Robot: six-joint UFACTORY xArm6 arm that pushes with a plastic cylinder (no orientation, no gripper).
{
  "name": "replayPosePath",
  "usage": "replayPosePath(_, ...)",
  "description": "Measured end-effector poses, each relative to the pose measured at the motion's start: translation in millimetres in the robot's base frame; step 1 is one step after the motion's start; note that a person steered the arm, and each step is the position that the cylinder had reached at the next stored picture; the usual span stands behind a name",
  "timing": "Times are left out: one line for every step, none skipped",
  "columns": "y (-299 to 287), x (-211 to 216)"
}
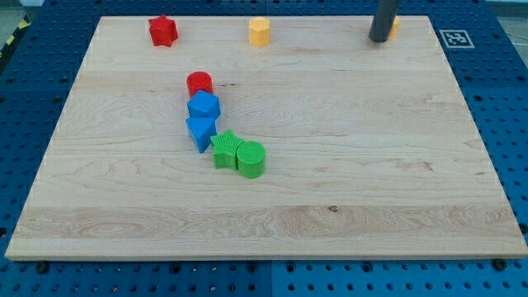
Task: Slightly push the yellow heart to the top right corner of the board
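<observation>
My tip (379, 39) is at the view's top right, near the board's far edge. A yellow block (393, 27), probably the yellow heart, shows only as a sliver just right of and behind the rod, mostly hidden by it. My tip appears to touch its left side. A yellow hexagon block (260, 31) sits at the top middle, well left of my tip.
A red star (163, 31) is at the top left. A chain of blocks runs down the middle left: red cylinder (200, 83), blue hexagon (204, 106), blue triangle (201, 131), green star (224, 149), green cylinder (252, 159). The wooden board (396, 181) lies on a blue pegboard.
</observation>
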State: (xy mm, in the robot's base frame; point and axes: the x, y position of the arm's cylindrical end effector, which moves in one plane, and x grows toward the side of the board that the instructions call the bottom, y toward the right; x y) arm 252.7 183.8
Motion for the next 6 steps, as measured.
replayPosePath(-23.4,-12.6)
replayPosePath(-23.5,-17.0)
replayPosePath(-18.9,-18.6)
replayPosePath(-14.1,-22.2)
replayPosePath(-14.1,-22.2)
replayPosePath(-2.0,-22.2)
